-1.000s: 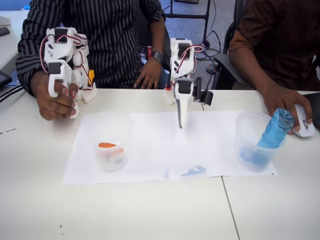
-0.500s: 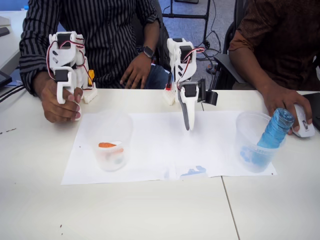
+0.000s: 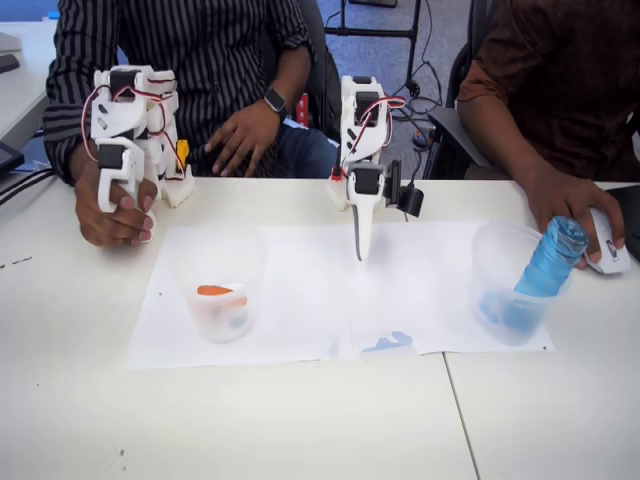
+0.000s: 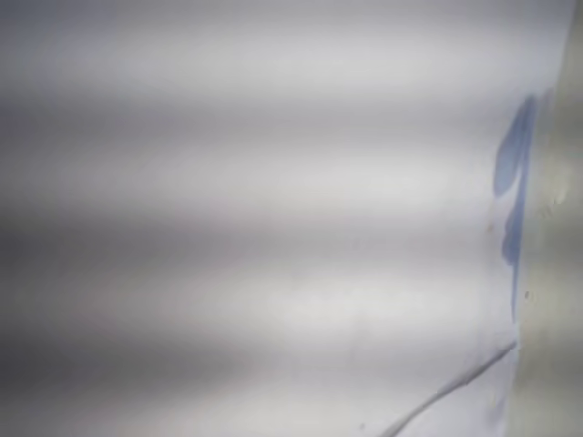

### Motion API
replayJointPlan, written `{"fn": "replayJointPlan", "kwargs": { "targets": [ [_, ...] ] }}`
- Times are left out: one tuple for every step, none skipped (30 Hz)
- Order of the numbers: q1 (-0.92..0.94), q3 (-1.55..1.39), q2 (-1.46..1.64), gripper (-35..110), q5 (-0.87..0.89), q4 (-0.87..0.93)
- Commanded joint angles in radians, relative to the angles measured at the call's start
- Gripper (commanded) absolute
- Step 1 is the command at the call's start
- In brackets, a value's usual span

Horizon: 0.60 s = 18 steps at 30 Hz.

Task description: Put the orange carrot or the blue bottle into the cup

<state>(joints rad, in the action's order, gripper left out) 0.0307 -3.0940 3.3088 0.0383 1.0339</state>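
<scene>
In the fixed view, the small translucent blue ribbed bottle point(image 3: 551, 262) already stands inside the wide clear plastic cup point(image 3: 497, 262) at the right side of the white bench point(image 3: 300, 420). It leans to the right against the rim, and its top rises above the cup, I think because the bottle is taller than the cup and cannot lie flat in it. A person's hand point(image 3: 572, 205) rests just behind that cup, near a white computer mouse point(image 3: 607, 245). A second clear plastic cup point(image 3: 222, 288) stands well apart at the left, and it holds something orange, probably the carrot, though the shape is too small to tell. Both cups stand on white sheets of paper point(image 3: 300, 310), which have a blue mark point(image 3: 390, 343) near the front edge; the wrist view shows this same blue mark point(image 4: 512, 182) on blurred paper. The white gripper point(image 3: 359, 248) of the arm hangs between the two cups and points down at the bare paper. Its jaws look pressed together and they hold nothing. Since a task thing sits in a cup and the jaws are free, the task seems to me finished or almost finished.
</scene>
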Motion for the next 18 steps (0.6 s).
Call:
{"fn": "replayJointPlan", "kwargs": {
  "targets": [
    [-0.021, -0.017, 0.051, 25, -0.002, -0.006],
    [-0.023, -0.018, 0.051, 25, -0.003, -0.006],
    [-0.026, -0.018, 0.051, 25, -0.003, -0.006],
    [-0.028, -0.018, 0.051, 25, -0.003, -0.006],
    [-0.028, -0.018, 0.051, 25, -0.003, -0.006],
    [-0.028, -0.018, 0.051, 24, -0.003, -0.006],
    [-0.028, -0.018, 0.051, 24, -0.003, -0.006],
    [-0.028, -0.018, 0.051, 24, -0.003, -0.006],
    [-0.028, -0.018, 0.051, 24, -0.003, -0.006],
    [-0.028, -0.018, 0.051, 24, -0.003, -0.006],
    [-0.028, -0.018, 0.051, 24, -0.003, -0.006],
    [-0.031, -0.018, 0.051, 24, -0.003, -0.006],
    [-0.034, -0.018, 0.051, 24, -0.003, -0.006],
    [-0.037, -0.018, 0.051, 24, -0.003, -0.006],
    [-0.037, -0.018, 0.051, 24, -0.003, -0.006],
    [-0.037, -0.018, 0.051, 24, -0.003, -0.006],
    [-0.032, -0.02, 0.051, 24, -0.003, -0.006],
    [-0.031, -0.02, 0.051, 24, -0.003, -0.006]
  ]
}}
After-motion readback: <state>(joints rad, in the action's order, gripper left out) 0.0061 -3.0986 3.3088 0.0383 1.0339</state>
